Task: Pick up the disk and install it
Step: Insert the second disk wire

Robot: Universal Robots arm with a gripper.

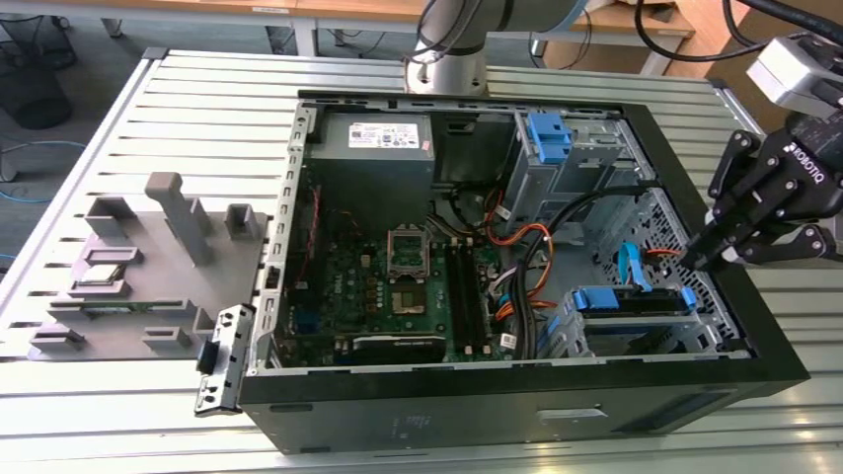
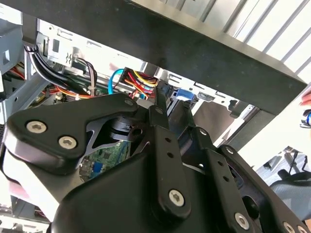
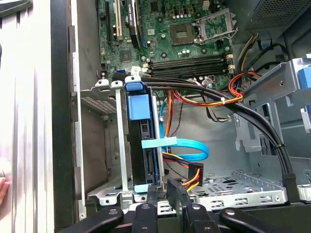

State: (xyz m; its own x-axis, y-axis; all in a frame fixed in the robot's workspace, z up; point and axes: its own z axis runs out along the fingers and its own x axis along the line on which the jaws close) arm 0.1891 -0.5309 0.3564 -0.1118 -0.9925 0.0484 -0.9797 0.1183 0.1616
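While the gripper [image 1: 718, 259] hangs over the open case's [image 1: 527, 390] edge at the exterior view's right, its black fingers [image 3: 181, 200] are drawn close together and hold nothing. Just beside them, the disk [image 3: 144, 145] sits on edge in its metal cage [image 3: 104, 141], blue carrier showing, with cables [image 3: 194, 158] running past it toward the motherboard [image 3: 165, 29].

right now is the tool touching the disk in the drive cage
Cannot tell. In the first wrist view the tool sits right at the end of the disk seated in the drive cage, but no contact or gap shows plainly.
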